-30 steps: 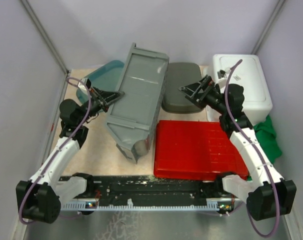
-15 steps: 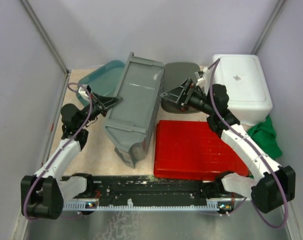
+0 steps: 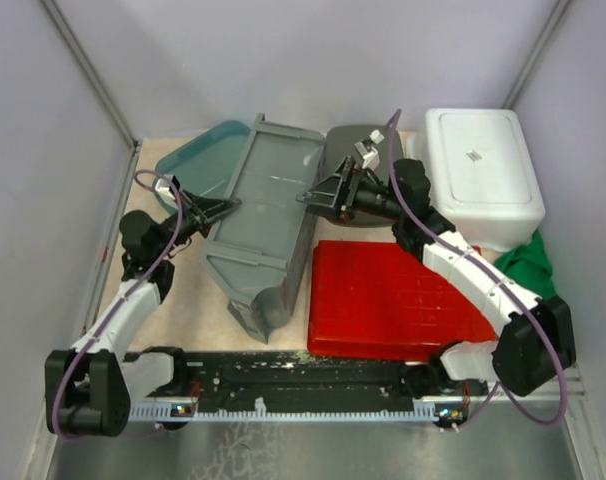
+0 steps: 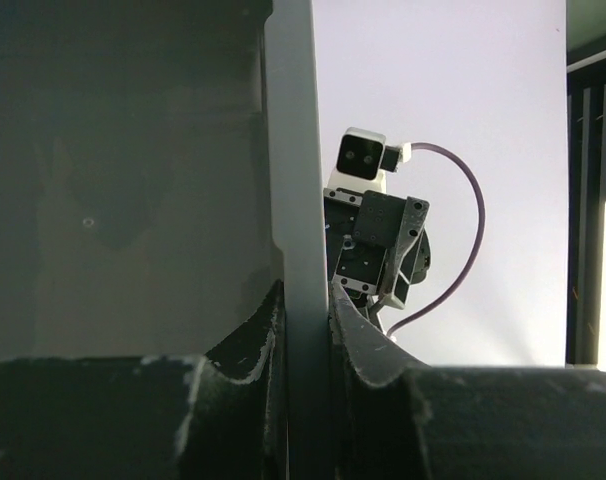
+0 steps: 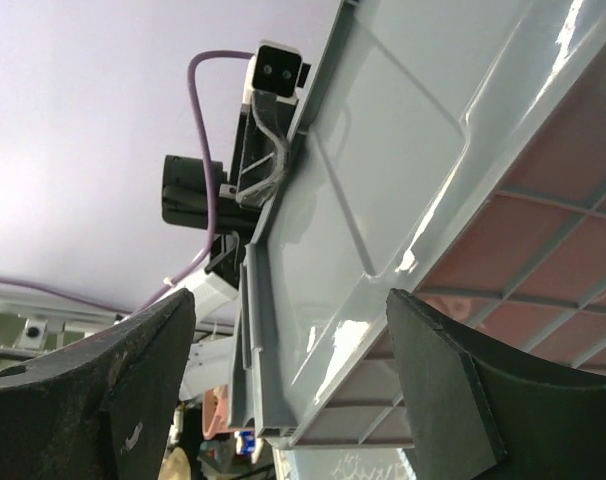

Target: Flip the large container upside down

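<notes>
White walls close in a beige table (image 3: 198,290), and from above the large grey container (image 3: 268,225) lies in the middle left of it. It is tipped up on one long side with its open mouth facing left, toward the left arm, and is not yet over. A teal tray (image 3: 198,155) sits far left, a dark lid (image 3: 358,150) just beyond the container, a white bin (image 3: 483,175) far right, a red lid (image 3: 393,300) near right and a green cloth (image 3: 528,270) at the right edge. The left gripper (image 3: 221,207) meets the container's left rim and the right gripper (image 3: 311,197) comes up to the right edge. On the left wrist camera, the left gripper (image 4: 303,330) is pinched tight on the pale rim wall, one finger on each face. On the right wrist camera, the right gripper (image 5: 293,300) stands wide, the container's (image 5: 383,200) edge and wall running between its fingers (image 5: 133,390) without a clear touch. I'd say the flip is midway. The right side next needs to close on that edge, so both arms can roll the container onto its mouth.
</notes>
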